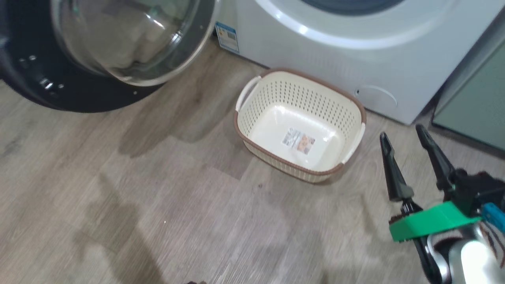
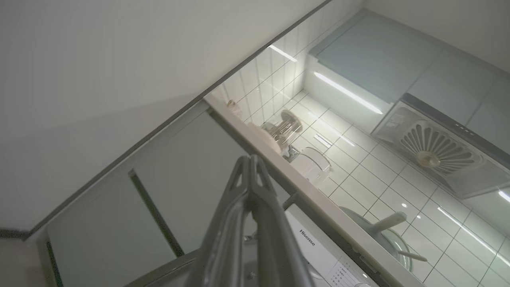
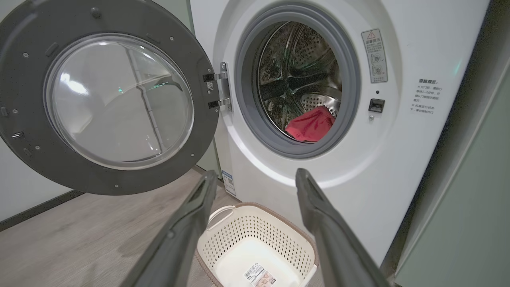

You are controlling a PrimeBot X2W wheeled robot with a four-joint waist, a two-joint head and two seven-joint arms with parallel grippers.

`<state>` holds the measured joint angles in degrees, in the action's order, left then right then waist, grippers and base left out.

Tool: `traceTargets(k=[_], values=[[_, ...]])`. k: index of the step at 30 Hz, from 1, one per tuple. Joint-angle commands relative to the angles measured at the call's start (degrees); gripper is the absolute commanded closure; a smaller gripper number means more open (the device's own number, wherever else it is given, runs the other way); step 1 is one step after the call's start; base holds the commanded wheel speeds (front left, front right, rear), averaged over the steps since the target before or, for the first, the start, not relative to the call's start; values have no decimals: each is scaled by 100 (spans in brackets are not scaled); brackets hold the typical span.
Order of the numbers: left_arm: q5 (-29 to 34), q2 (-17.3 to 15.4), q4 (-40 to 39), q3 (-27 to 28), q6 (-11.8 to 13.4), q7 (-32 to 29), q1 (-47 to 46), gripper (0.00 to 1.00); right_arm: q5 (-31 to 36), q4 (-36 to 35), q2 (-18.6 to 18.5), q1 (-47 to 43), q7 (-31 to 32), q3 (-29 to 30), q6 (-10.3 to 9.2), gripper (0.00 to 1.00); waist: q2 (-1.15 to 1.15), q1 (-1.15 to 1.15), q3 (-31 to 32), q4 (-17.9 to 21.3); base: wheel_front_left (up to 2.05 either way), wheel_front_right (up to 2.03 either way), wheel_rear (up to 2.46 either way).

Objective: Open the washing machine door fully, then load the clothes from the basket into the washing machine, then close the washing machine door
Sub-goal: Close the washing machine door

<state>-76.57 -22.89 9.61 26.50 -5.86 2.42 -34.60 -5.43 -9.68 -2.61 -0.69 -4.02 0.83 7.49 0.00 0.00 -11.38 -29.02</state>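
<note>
The washing machine [image 3: 398, 167] [image 1: 355, 55] stands with its door [image 3: 99, 99] [image 1: 98, 51] swung wide open to the left. Red clothes [image 3: 310, 124] lie inside the steel drum [image 3: 299, 75]. On the floor in front sits the cream basket [image 1: 300, 122] [image 3: 255, 247], with nothing in it but a label on its bottom. My right gripper [image 1: 402, 142] [image 3: 255, 179] is open and holds nothing, hovering to the right of the basket and facing the machine. My left gripper [image 2: 250, 159] is shut with nothing between its fingers, pointing up toward a kitchen counter.
Pale green cabinets [image 1: 473, 102] [image 3: 458, 207] flank the machine on the right. A wood-look floor [image 1: 158, 197] stretches in front. Above the machine, in the left wrist view, a white counter [image 2: 303, 183] carries kitchenware under a range hood [image 2: 438, 151].
</note>
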Motion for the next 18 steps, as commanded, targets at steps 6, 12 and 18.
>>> traceTargets(k=[6,12,18], values=[[-803,-906,2100,684,154,-518,-842,100,258,-461,-27,453,224,-251,0,0,0,0,-573,312,0,0,0],[-994,-1148,3314,741,123,-809,-1133,100,434,-655,-27,585,389,-253,0,0,0,0,-937,435,0,0,0],[-1058,-1188,4207,667,-21,-1030,-1390,100,588,-838,-66,693,565,-277,0,0,0,0,-1252,490,0,0,0]])
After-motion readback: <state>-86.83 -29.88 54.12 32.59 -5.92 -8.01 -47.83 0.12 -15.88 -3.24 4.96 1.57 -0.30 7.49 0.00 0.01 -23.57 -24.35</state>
